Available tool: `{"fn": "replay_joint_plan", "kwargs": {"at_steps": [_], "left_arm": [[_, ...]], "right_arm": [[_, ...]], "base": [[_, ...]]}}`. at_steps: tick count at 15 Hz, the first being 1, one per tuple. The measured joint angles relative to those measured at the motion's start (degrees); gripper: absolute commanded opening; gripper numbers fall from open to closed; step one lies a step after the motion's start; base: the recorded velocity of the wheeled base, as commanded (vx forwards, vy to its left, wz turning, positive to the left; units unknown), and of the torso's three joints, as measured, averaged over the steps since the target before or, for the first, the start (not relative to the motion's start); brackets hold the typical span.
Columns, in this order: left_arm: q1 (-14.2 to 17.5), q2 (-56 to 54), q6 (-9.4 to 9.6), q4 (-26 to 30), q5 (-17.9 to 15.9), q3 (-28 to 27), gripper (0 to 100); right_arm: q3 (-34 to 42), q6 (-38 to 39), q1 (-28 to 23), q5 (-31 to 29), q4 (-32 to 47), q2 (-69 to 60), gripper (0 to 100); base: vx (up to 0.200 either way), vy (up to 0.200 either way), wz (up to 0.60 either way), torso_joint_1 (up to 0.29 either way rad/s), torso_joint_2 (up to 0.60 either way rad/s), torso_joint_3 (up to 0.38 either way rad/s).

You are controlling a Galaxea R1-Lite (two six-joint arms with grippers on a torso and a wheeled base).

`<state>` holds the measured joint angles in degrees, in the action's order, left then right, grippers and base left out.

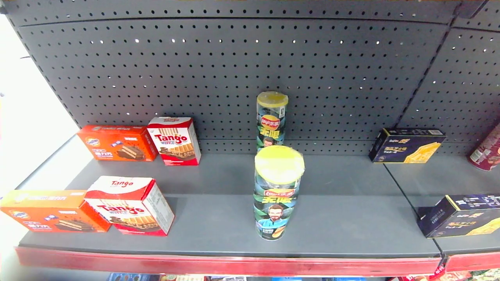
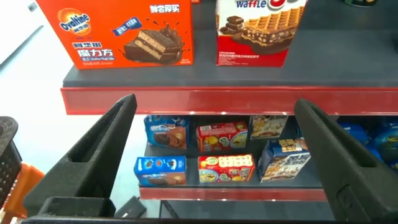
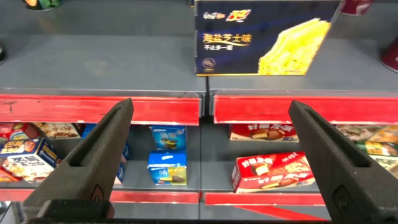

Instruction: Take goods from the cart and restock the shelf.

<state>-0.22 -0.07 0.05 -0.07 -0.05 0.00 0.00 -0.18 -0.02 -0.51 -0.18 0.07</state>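
The dark grey metal shelf [image 1: 343, 218] is part-stocked, and both claws are bare! The left claw [image 2: 214, 102] hangs out in front of the red front rail [image 1: 234, 265] with its fingers spread wide and nothing between them. The right claw [image 3: 210, 104] is likewise released and empty, facing the rail further along.

I'd call this the gap between placements, so the next move looks like a trip to the cart for another item.

Dead centre stands the tall green chip can with a yellow lid [image 1: 276, 195], upright. Its twin can [image 1: 271, 121] is at twelve o'clock behind it, against the perforated back panel [image 1: 234, 70]. Out at nine o'clock sit the front red-and-white wafer box [image 1: 131, 207] and the front orange biscuit box [image 1: 50, 210], side by side. A rear wafer box [image 1: 175, 141] and a rear orange box [image 1: 117, 142] sit behind them. At three o'clock is the front navy-and-yellow box [image 1: 461, 214], with a rear navy box [image 1: 406, 145] at two.

For room, there are broad bare lanes on both sides of the cans. The wider one runs towards three o'clock, up to the seam between shelf sections [image 1: 410, 203]. An incoming item must clear the raised rail, and that tall front can looks easy to topple if brushed.
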Motion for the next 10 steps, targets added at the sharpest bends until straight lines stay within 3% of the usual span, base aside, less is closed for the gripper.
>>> {"fn": "replay_joint_plan", "kwargs": {"at_steps": [10], "left_arm": [[0.0, 0.0, 0.05, 0.0, 0.0, 0.0, 100]], "right_arm": [[0.0, 0.0, 0.0, 0.0, 0.0, 0.0, 100]], "base": [[0.000, 0.000, 0.00, 0.000, 0.00, 0.000]]}}
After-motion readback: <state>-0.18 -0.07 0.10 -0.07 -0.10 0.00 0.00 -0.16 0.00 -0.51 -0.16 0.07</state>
